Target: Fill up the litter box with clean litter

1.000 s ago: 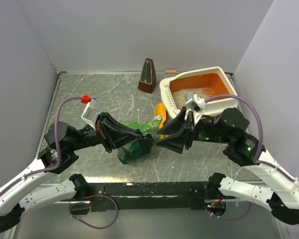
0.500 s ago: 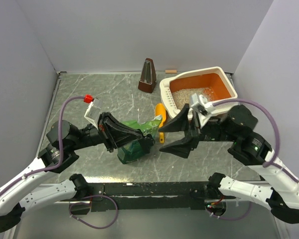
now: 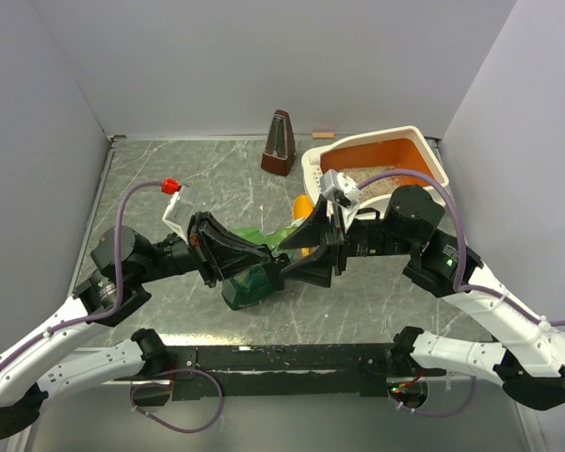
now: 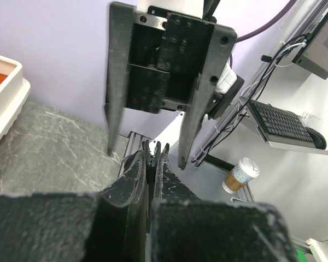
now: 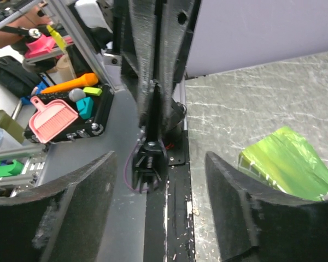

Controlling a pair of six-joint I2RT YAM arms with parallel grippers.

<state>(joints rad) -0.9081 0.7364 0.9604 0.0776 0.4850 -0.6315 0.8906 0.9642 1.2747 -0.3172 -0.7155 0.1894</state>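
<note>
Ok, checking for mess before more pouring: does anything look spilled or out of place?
No clear spill on the table. The green bag lies crumpled on its side, and the clean litter covers only the near end of the litter box, leaving bare orange beyond.

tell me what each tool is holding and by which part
The right tool is open, holding nothing. The left tool is shut on a small black object, held in its fingertips; the green bag lies beneath it.

clean litter point(image 3: 375, 185) in litter box point(image 3: 400, 155), back right
</note>
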